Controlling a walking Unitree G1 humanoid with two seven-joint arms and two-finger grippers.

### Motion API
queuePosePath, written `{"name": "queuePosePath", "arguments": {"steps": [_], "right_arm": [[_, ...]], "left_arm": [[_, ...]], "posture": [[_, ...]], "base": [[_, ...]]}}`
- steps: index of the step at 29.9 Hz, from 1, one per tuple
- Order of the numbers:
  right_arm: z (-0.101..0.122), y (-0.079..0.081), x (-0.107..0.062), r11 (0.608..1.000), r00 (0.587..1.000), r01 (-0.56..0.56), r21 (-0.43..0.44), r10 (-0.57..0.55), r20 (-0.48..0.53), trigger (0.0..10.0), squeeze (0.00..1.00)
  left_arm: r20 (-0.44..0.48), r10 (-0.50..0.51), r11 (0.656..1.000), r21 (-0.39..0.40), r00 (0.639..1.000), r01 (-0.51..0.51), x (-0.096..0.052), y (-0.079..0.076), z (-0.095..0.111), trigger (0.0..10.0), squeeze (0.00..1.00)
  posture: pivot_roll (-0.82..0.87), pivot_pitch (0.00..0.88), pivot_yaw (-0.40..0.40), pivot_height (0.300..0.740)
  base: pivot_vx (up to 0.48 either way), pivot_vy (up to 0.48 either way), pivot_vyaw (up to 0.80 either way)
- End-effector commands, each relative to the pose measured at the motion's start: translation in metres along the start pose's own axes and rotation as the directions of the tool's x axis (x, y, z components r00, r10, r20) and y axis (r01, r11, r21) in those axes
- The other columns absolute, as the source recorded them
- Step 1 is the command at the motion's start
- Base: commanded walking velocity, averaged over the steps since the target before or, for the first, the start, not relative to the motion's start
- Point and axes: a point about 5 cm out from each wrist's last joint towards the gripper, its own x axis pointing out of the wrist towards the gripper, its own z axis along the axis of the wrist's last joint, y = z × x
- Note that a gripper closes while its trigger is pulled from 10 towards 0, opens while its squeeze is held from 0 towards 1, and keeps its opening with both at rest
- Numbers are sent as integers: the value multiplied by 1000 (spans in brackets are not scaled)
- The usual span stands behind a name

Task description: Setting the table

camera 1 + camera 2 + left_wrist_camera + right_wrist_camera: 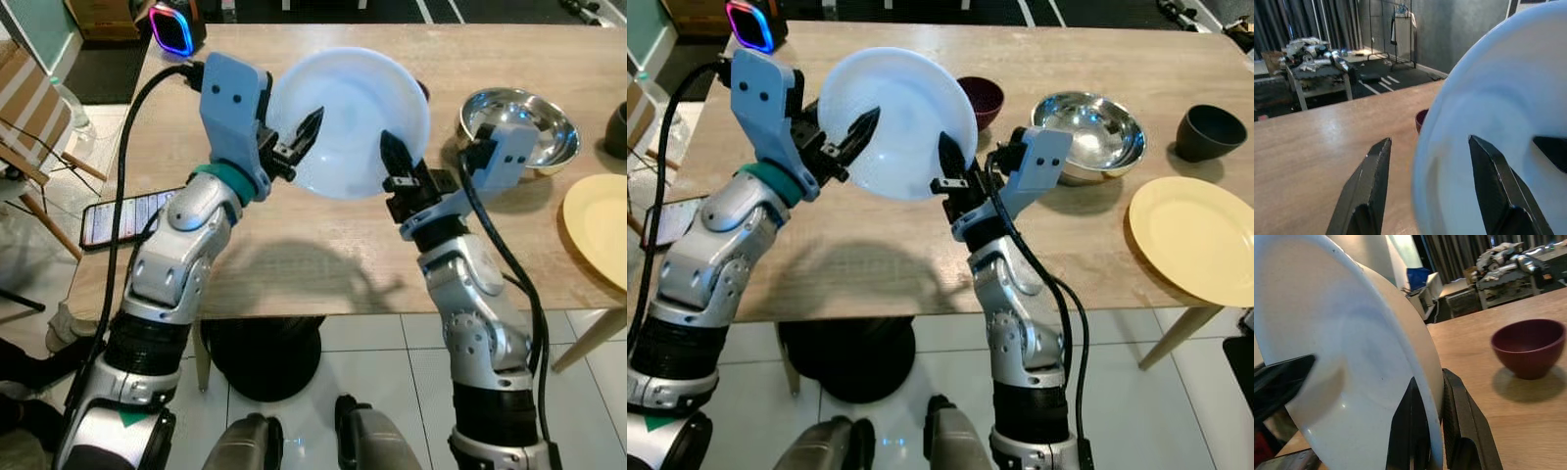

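A white plate (348, 108) is held tilted in the air above the wooden table (294, 264). My right gripper (397, 162) is shut on the plate's lower right rim; in the right wrist view its fingers (1464, 416) pinch the rim from both sides. My left gripper (297, 142) is at the plate's left edge and stands open. In the left wrist view the rim sits in the gap between the two spread fingers (1369, 186), without clear contact.
Beyond the plate stand a maroon bowl (982, 98), a steel bowl (1087, 132) and a dark bowl (1210, 132). A yellow plate (1195, 240) lies at the table's right edge. A phone (122, 217) lies at the left edge, a glowing speaker (174, 27) at the far left corner.
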Motion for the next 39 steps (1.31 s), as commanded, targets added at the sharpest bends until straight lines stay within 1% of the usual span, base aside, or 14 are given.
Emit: {"name": "queuePosePath", "arguments": {"steps": [1, 3, 6, 7, 10, 12, 13, 15, 16, 20, 23, 26, 32, 39], "right_arm": [[0, -3, -3, 1000, 1000, 14, 5, -14, 8, 0, 0], [2, -8, -4, 999, 999, 33, -4, -32, 14, 0, 0], [10, -26, -6, 994, 994, 103, -29, -102, 49, 0, 0], [16, -33, -8, 990, 988, 137, -35, -134, 73, 0, 0], [21, -39, -10, 985, 982, 167, -40, -162, 97, 0, 0], [31, -49, -19, 972, 967, 222, -81, -209, 145, 0, 0], [34, -50, -24, 969, 964, 229, -93, -213, 157, 3725, 0], [34, -50, -24, 969, 964, 229, -93, -213, 157, 3725, 0], [28, -37, -37, 983, 982, 160, -92, -149, 114, 10000, 0], [16, -24, -44, 994, 996, 78, -74, -75, 47, 10000, 0], [-5, -14, -49, 994, 999, 36, -99, -39, -27, 10000, 0], [-12, -14, -48, 991, 998, 36, -132, -42, -43, 10000, 0], [-12, -19, -40, 979, 998, 60, -197, -65, -17, 10000, 0], [-16, -23, -35, 976, 993, 117, -186, -122, -12, 10000, 0]], "left_arm": [[-8, -15, 1000, -13, 1000, 15, -4, 0, 0, 10000, 0], [-10, -44, 999, -25, 999, 44, -10, -1, 2, 10000, 0], [-25, -74, 996, -41, 997, 73, -26, -1, 3, 10000, 0], [-36, -66, 997, -38, 997, 65, -31, 1, 2, 10000, 0], [-46, -49, 998, -31, 998, 48, -35, 3, 1, 10000, 0], [-78, 8, 1000, 17, 997, -7, -43, 7, -6, 10000, 0], [-98, 38, 999, 33, 994, -35, -47, 9, -11, 10000, 0], [-98, 38, 999, 33, 994, -35, -47, 9, -11, 10000, 0], [-138, 138, 989, 69, 981, -130, -54, 16, -23, 10000, 0], [-167, 214, 975, 90, 962, -201, -60, 24, -31, 10000, 0], [-207, 288, 956, 128, 935, -266, -68, 35, -43, 10000, 0], [-224, 309, 948, 152, 924, -280, -74, 38, -47, 10000, 0], [-214, 343, 936, 165, 915, -312, -75, 39, -48, 10000, 0], [-198, 410, 910, 165, 891, -382, -74, 37, -52, 10000, 0]], "posture": [[10, 71, 45, 740], [15, 71, 48, 740], [23, 73, 48, 740], [31, 72, 47, 740], [31, 72, 47, 740], [40, 68, 43, 740], [40, 66, 42, 740], [40, 66, 42, 740], [27, 51, 47, 740], [18, 43, 50, 740], [11, 28, 47, 740], [15, 15, 35, 740], [29, 0, 18, 740], [46, 0, 2, 740]], "base": [[0, 0, 0], [0, 0, 0], [0, 0, 0], [0, 0, 0], [0, 0, 0], [0, 0, 0], [0, 0, 0], [0, 0, 0], [0, 0, 0], [0, 0, 0], [0, 0, 0], [0, 0, 0], [0, 0, 0], [0, 0, 0]]}}
